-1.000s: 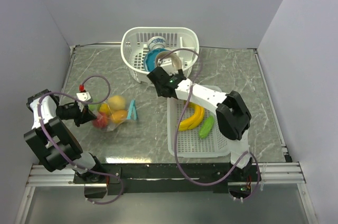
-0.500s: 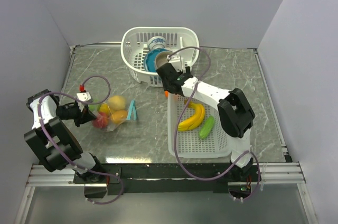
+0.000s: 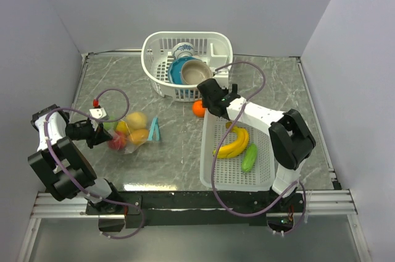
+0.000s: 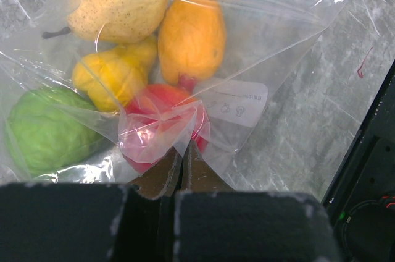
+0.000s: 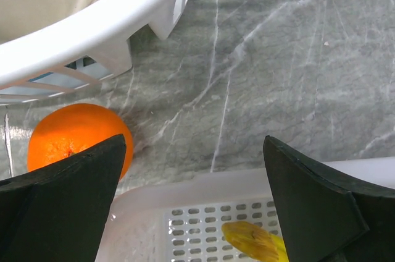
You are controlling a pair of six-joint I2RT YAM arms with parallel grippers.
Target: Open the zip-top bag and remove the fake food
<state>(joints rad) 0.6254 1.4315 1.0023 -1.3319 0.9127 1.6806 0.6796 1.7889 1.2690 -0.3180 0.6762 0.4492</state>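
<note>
Zip-top bag (image 3: 133, 131), from above, near the tabletop's left edge: why pinned?
— The left gripper (image 3: 99, 131) likely anchors it for emptying.
— Its wrist view?
— Fingers clenched on crinkled clear film; glossy fake food (image 4: 185, 39) inside.
— Right wrist?
— Right gripper (image 5: 192, 194) spread, grasping nothing; a smooth orange (image 5: 74, 135) rests on the marbled tabletop beside the perforated white tray (image 5: 160, 195).

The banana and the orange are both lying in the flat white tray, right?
Not quite. The banana is in the tray, but the orange sits on the table, just outside the tray's far corner, next to the basket. The right wrist view shows it beyond the tray's rim.
</note>
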